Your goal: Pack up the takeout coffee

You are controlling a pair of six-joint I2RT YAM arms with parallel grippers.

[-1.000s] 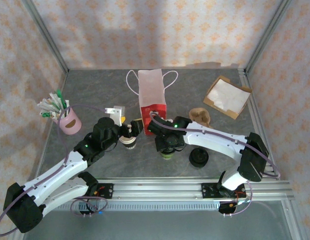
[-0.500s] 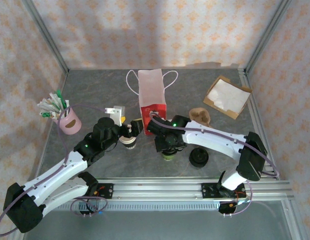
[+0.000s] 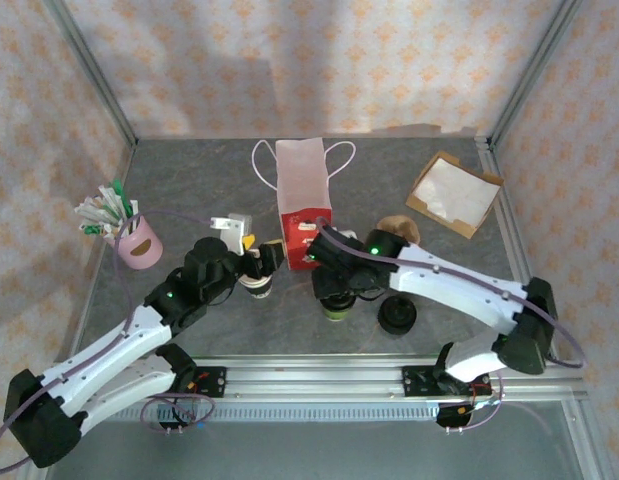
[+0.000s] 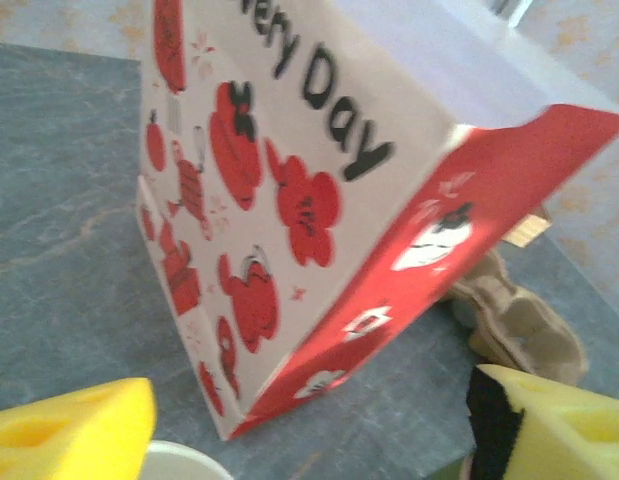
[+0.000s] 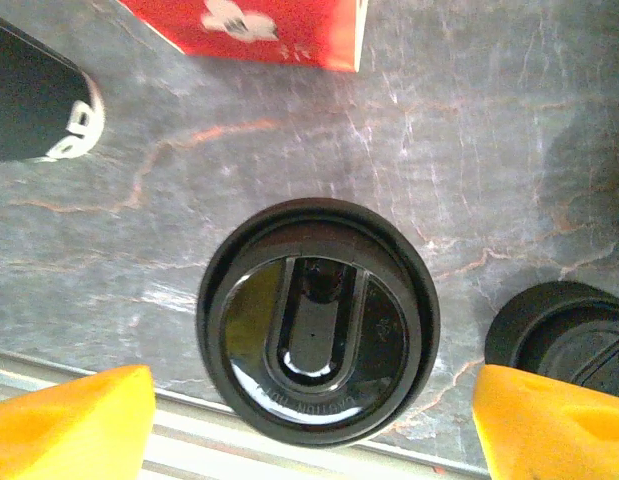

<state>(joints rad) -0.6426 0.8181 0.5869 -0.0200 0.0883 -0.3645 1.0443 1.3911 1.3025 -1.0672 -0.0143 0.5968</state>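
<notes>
The takeout coffee [image 5: 319,375] stands just before the paper bag's [image 3: 304,200] right corner, between the right gripper's [image 5: 311,425] spread jaws. An off-centre squeeze could tip it or pop its lid. The left gripper [image 4: 311,430], also spread, could knock the lidless cup [image 4: 179,462] before the bag's left corner.

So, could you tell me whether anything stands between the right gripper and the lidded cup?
Nothing visible does: the right gripper hangs open over the green paper cup with the round black plastic lid, its jaws spread to either side.
</notes>
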